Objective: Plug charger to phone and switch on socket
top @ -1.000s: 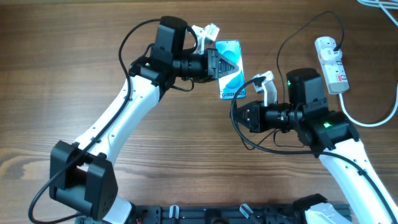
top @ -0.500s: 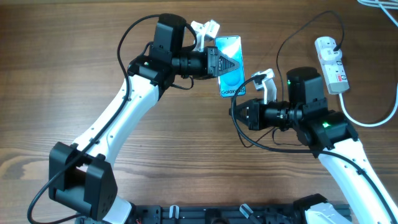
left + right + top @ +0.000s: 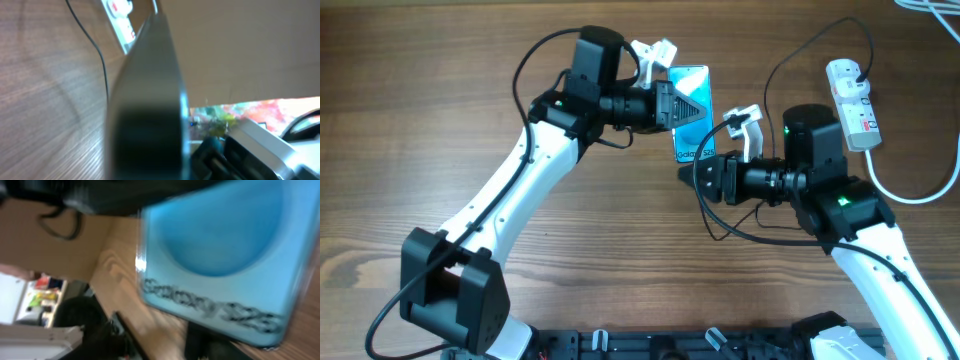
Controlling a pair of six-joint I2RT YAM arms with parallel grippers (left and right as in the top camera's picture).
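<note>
The phone (image 3: 692, 118), blue-teal screen up with "Galaxy S25" on it, hangs above the table with my left gripper (image 3: 684, 105) shut on its upper part. In the left wrist view it is a blurred dark slab seen edge-on (image 3: 150, 100). My right gripper (image 3: 693, 172) sits just under the phone's bottom edge, jaws apart. The right wrist view is filled by the phone's screen (image 3: 225, 255), with a dark piece (image 3: 200, 342) right below its bottom edge. The charger cable (image 3: 775, 75) runs from the black plug in the white socket (image 3: 852, 105) toward the right arm; its tip is not clear.
The socket's thick white cord (image 3: 920, 195) curves along the right edge. Black robot cables loop under the right wrist (image 3: 740, 235). The left arm (image 3: 520, 180) crosses the table's left half. Bare wooden table (image 3: 420, 80) lies at the far left.
My right gripper has moved slightly closer to the phone's bottom edge and its jaws have opened. The left gripper still holds the phone, shifted slightly.
</note>
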